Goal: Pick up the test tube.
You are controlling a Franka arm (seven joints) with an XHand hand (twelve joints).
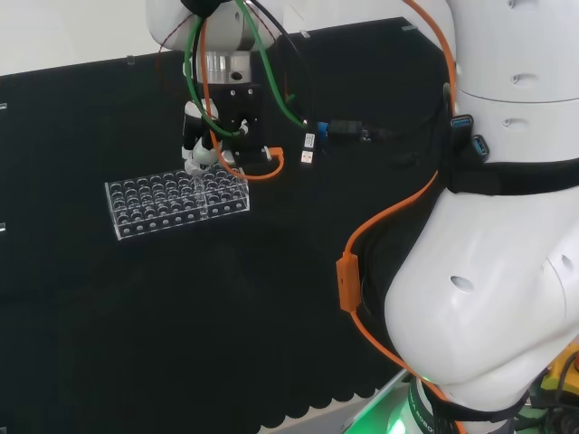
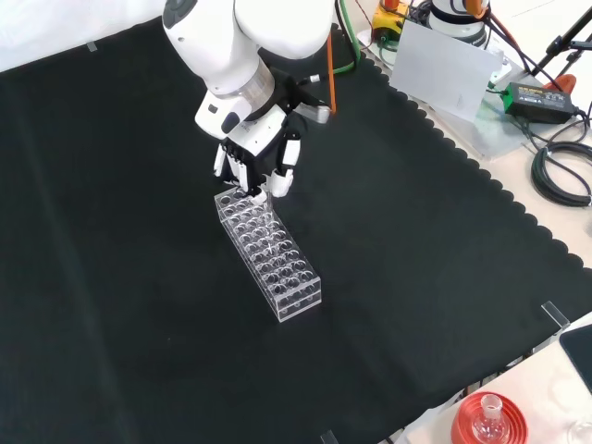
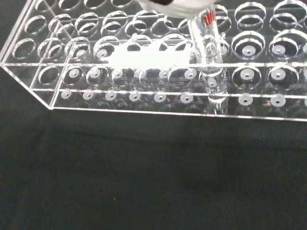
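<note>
A: Where's the hand [image 2: 257, 165]?
B: I've got it over the far end of the clear rack [image 2: 268, 254] in the front view, fingers curled down.
A: And the tube?
B: Wrist view only: 1 test tube [image 3: 207, 57] upright in a front-row hole, top under a blurred white fingertip. I read that as pinched; the head view is too cluttered to confirm.

A clear test tube [image 3: 209, 67] stood upright in the clear rack [image 3: 144, 103] just below the hand [image 3: 177, 5], black cloth [image 3: 144, 177] spread beneath it
</note>
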